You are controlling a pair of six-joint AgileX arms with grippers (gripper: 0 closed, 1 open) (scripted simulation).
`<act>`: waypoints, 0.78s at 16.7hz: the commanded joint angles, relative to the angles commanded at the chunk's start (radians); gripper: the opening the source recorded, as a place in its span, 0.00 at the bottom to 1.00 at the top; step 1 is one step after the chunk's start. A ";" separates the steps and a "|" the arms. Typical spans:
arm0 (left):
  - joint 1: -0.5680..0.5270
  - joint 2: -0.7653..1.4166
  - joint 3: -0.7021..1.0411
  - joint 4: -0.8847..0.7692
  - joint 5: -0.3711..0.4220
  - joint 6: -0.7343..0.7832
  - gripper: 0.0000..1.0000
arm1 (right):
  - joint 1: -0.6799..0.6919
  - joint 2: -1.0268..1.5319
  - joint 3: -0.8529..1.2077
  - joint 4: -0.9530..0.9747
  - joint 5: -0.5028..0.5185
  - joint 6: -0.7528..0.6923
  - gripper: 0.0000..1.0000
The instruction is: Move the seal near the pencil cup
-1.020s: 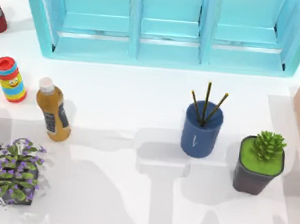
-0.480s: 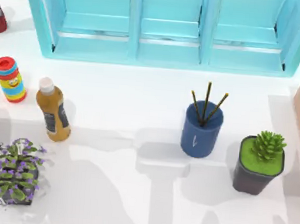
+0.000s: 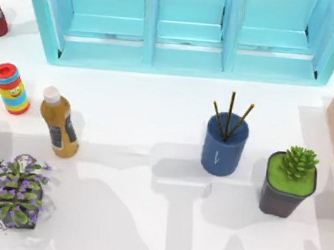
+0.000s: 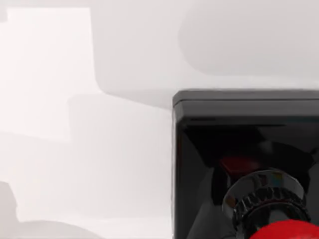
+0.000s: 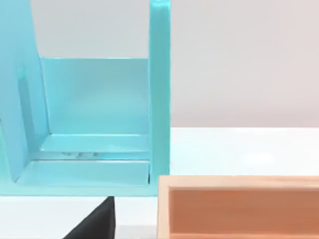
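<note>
The white counter [image 3: 148, 216] carries the dark blue cylindrical pencil cup [image 3: 224, 146] right of centre in the top view. The red-knobbed, black-based seal [image 4: 249, 164] sits lower right in the left wrist view, apparently approached for pickup. End effector states cannot be determined.

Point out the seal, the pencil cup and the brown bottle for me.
seal [image 4: 249, 149]: left wrist view, on its black block base.
pencil cup [image 3: 223, 149]: top view, on its blue side wall.
brown bottle [image 3: 59, 128]: top view, on its body.
</note>
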 joint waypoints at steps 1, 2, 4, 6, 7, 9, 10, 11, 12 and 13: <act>0.000 0.000 0.000 0.000 0.000 0.000 0.00 | 0.000 0.000 0.000 0.000 0.000 0.000 1.00; 0.000 0.000 0.000 0.000 0.000 0.000 0.00 | 0.000 0.000 0.000 0.000 0.000 0.000 1.00; 0.000 0.000 0.000 0.000 0.000 0.000 0.00 | 0.000 0.000 0.000 0.000 0.000 0.000 1.00; -0.002 -0.001 0.000 0.000 0.000 0.001 0.00 | 0.000 0.000 0.000 0.000 0.000 0.000 1.00; -0.004 -0.001 0.003 -0.003 0.000 -0.001 0.00 | 0.000 0.000 0.000 0.000 0.000 0.000 1.00; -0.040 -0.006 0.039 -0.040 -0.001 -0.034 0.00 | 0.000 0.000 0.000 0.000 0.000 0.000 1.00; -0.072 -0.011 0.069 -0.074 -0.001 -0.063 0.00 | 0.000 0.000 0.000 0.000 0.000 0.000 1.00; -0.110 -0.019 0.105 -0.119 -0.001 -0.098 0.00 | 0.000 0.000 0.000 0.000 0.000 0.000 1.00; -0.153 -0.028 0.145 -0.174 -0.001 -0.139 0.00 | 0.000 0.000 0.000 0.000 0.000 0.000 1.00; -0.197 -0.040 0.186 -0.234 -0.001 -0.183 0.00 | 0.000 0.000 0.000 0.000 0.000 0.000 1.00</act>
